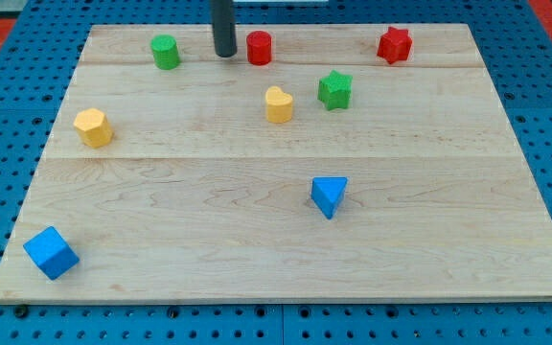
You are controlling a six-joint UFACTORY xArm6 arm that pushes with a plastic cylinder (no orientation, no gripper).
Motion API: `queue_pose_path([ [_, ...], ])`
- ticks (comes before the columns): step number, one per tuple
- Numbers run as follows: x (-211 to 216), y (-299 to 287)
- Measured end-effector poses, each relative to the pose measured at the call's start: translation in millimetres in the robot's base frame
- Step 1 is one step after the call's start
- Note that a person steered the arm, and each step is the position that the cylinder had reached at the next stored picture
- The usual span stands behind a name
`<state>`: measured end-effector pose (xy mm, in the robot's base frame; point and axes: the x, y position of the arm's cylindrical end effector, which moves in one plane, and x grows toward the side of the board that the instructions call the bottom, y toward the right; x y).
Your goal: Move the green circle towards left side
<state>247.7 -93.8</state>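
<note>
Camera view shows my tip (224, 54) resting on the wooden board (276, 259) near the view's top, in the gap between the green circle (166, 52) on the view's left and the red cylinder (260, 47) just beside it on the view's right. The rod has no jaws, so nothing opens or closes; it touches neither block as far as I can tell. That spot makes sense for the job: standing on the circle's right lets a sweep toward the view's left carry the block that way, and the board's left edge lies clear ahead of it. Other pieces sit apart from this line: a red star (394, 44) at the top right, a green star (334, 89) and a yellow heart (278, 104) lower down, a yellow hexagon (93, 126) at the left, a blue triangle (329, 195) near the middle, and a blue cube (51, 252) at the bottom left. No brand, label or writing is readable anywhere.
</note>
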Motion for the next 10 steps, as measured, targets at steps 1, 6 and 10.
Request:
queue_pose_path([
  [1, 0, -58],
  [6, 27, -41],
  [10, 47, 59],
])
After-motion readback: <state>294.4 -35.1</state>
